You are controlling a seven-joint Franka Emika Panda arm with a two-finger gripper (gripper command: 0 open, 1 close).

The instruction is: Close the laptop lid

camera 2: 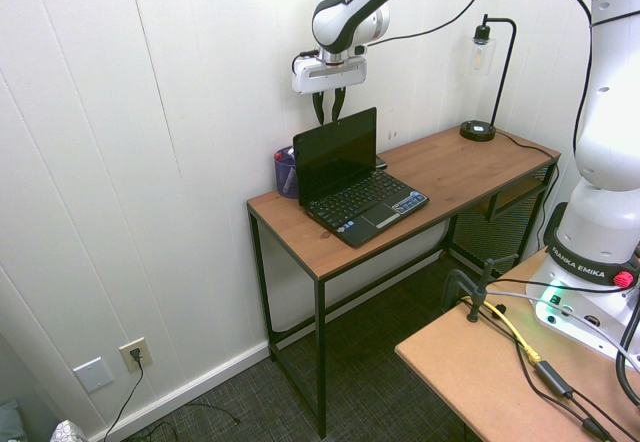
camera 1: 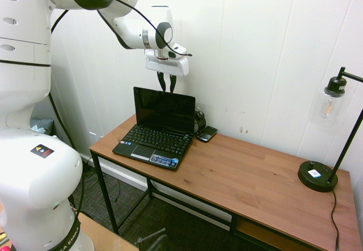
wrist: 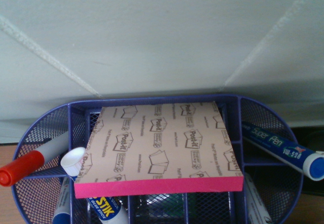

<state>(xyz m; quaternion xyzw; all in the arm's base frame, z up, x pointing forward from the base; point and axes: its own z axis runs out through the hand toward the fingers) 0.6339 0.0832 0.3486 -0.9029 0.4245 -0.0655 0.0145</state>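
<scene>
The small black netbook sits at the wall end of the wooden desk. Its laptop lid stands upright, the dark screen facing the room. My gripper hangs straight down over the lid's top edge, close to the wall. Its fingertips reach about the level of that edge, just behind it. The fingers stand a little apart with nothing between them, so it is open. I cannot tell whether they touch the lid.
Behind the lid stands a blue mesh organizer holding a Post-it pad, markers and a glue stick. A small black phone lies beside the laptop. A black desk lamp stands at the far end. The white wall is right behind.
</scene>
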